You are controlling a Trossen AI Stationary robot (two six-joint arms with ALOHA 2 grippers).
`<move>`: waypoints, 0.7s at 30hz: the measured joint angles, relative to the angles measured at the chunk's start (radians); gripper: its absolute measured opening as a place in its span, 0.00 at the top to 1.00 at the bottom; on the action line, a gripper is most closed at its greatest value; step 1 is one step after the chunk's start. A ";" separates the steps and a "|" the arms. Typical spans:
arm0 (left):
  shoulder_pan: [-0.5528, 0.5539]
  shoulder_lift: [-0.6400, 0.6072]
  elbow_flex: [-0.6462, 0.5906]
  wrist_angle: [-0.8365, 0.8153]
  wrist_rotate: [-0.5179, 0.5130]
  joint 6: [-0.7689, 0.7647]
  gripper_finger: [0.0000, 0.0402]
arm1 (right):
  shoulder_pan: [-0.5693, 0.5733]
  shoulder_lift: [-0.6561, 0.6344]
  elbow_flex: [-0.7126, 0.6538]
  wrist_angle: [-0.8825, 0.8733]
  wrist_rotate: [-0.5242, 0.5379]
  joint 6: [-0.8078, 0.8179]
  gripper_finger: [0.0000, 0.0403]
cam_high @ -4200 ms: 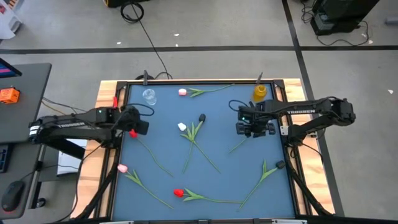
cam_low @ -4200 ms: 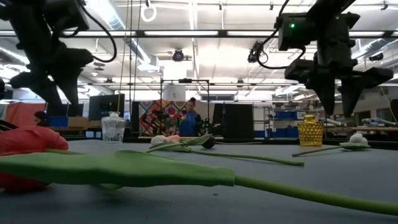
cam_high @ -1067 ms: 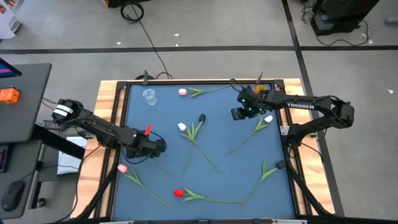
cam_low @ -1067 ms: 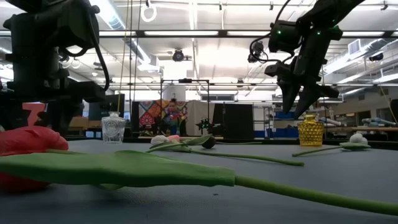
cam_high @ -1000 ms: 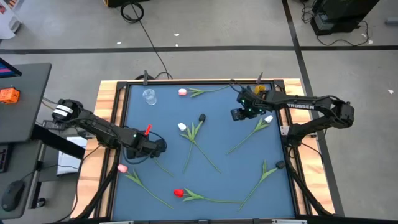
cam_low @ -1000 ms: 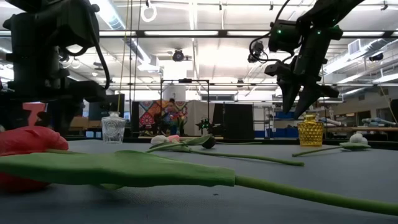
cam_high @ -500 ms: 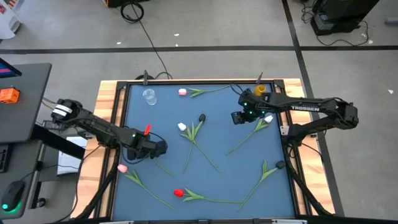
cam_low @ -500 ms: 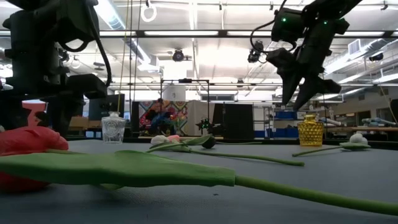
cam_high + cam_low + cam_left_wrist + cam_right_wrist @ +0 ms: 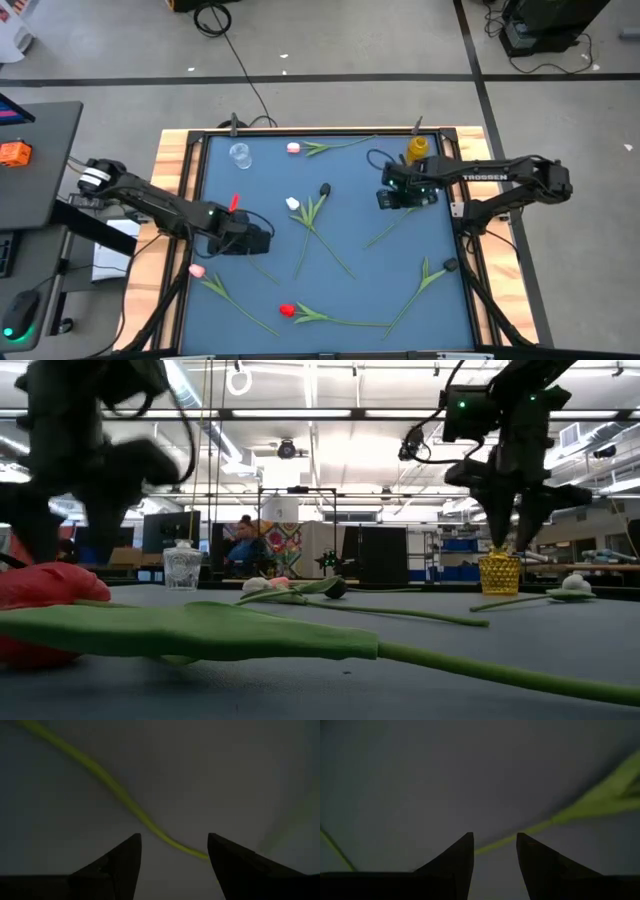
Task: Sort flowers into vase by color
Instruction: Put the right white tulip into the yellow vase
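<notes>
Blue matte worktop (image 9: 350,300) in a dark frame with pale wood edging, set on a grey workshop floor; the low view shows a bright hall behind, with a person far off.

Item 1, flowers: artificial tulips scattered flat over the worktop, none yet in a vessel. Long thin green stems, floppy flat leaves, small smooth bud heads. Red head (image 9: 287,310) near the front edge; pink head (image 9: 197,270) at the left edge; pink-white head (image 9: 293,148) at the back; white head (image 9: 292,203) and black head (image 9: 325,188) near centre, their stems crossing; another black head (image 9: 451,265) at the right edge.

Item 2, vessels: clear cut-glass vase (image 9: 240,154), back left; yellow faceted vase (image 9: 417,149), back right. Both small, narrow-mouthed, hard and probably light.

Item 3, left tool (image 9: 172,851): low over the worktop, fingers parted, a stem (image 9: 100,775) running between them, nothing gripped.

Item 4, right tool (image 9: 494,847): just in front of the yellow vase, fingers parted, straddling a stem (image 9: 580,805), holding nothing.

Risks, as judged: thin stems may slip from a closing pinch or pivot and droop; fingers may scrape the worktop; crossed stems may drag neighbours; a long stem swung in could tip a vase; colour mix-ups.
</notes>
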 joint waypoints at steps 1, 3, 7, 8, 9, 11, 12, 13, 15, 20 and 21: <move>0.002 -0.016 0.016 -0.010 -0.001 0.032 0.42 | 0.024 0.001 -0.009 -0.010 0.003 0.038 0.61; 0.020 -0.045 0.057 -0.032 -0.015 0.109 0.42 | 0.068 0.008 -0.035 -0.036 0.009 0.127 0.61; 0.087 -0.083 0.126 -0.028 -0.095 0.358 0.42 | 0.133 0.013 -0.097 -0.048 -0.022 0.317 0.61; 0.107 -0.083 0.144 -0.015 -0.109 0.424 0.42 | 0.141 0.013 -0.102 -0.043 -0.031 0.349 0.61; 0.127 -0.083 0.159 -0.005 -0.116 0.489 0.42 | 0.147 0.012 -0.102 -0.038 -0.033 0.374 0.61; 0.163 -0.084 0.177 -0.014 -0.118 0.603 0.42 | 0.152 0.011 -0.097 -0.029 -0.025 0.410 0.61; 0.178 -0.085 0.184 -0.003 -0.119 0.645 0.42 | 0.152 0.011 -0.093 -0.030 -0.008 0.419 0.61; 0.190 -0.084 0.188 0.018 -0.119 0.675 0.42 | 0.147 0.010 -0.091 -0.032 0.003 0.430 0.61; 0.208 -0.085 0.188 0.025 -0.118 0.720 0.42 | 0.133 0.010 -0.091 -0.041 0.029 0.466 0.61; 0.211 -0.112 0.188 0.026 -0.118 0.748 0.42 | 0.095 0.010 -0.091 -0.057 0.079 0.512 0.61; 0.208 -0.117 0.188 0.017 -0.118 0.761 0.42 | 0.088 0.011 -0.091 -0.060 0.096 0.528 0.61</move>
